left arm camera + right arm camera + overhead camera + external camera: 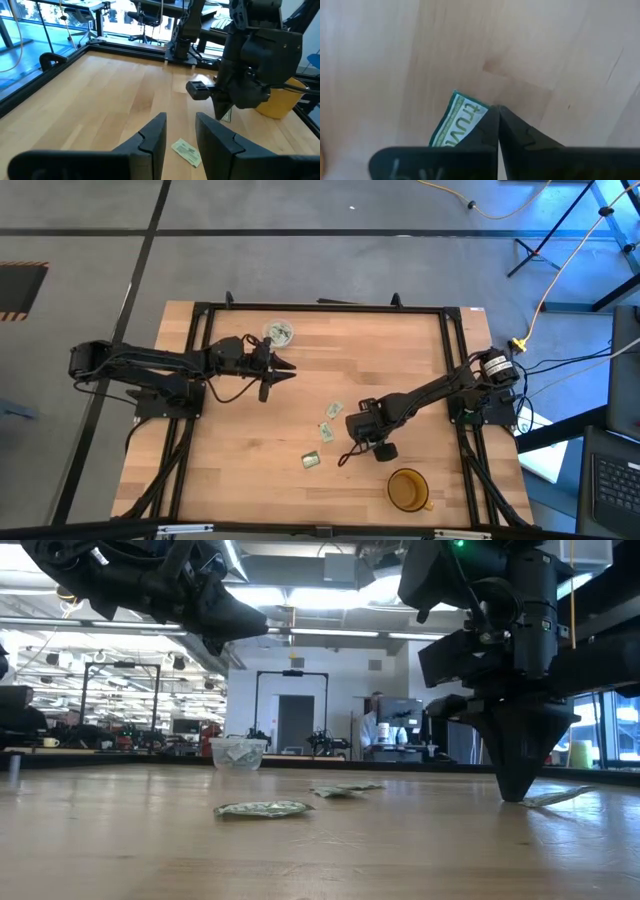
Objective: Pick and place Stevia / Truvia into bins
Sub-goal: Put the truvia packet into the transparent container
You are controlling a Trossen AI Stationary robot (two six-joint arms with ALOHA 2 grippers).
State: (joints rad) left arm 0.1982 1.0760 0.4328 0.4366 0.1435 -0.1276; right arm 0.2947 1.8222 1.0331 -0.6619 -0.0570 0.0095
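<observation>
Left gripper [284, 370] hovers slightly parted, empty, beside the small clear plastic cup [279, 332] holding sachets at the table's far edge. Right gripper [497, 125], fingers pressed together, pins a green-and-white paper Truvia sachet [456, 121] flat on the light wooden table [400, 350], long axis running diagonally under the fingertips.

**Counts on the table**

I count four Truvia sachets loose near the amber cup [407, 489] — [334, 410], [326, 430], [311, 461] — and more inside one clear cup [279, 333], too jumbled to count. Cups: two. Arms: two.
</observation>
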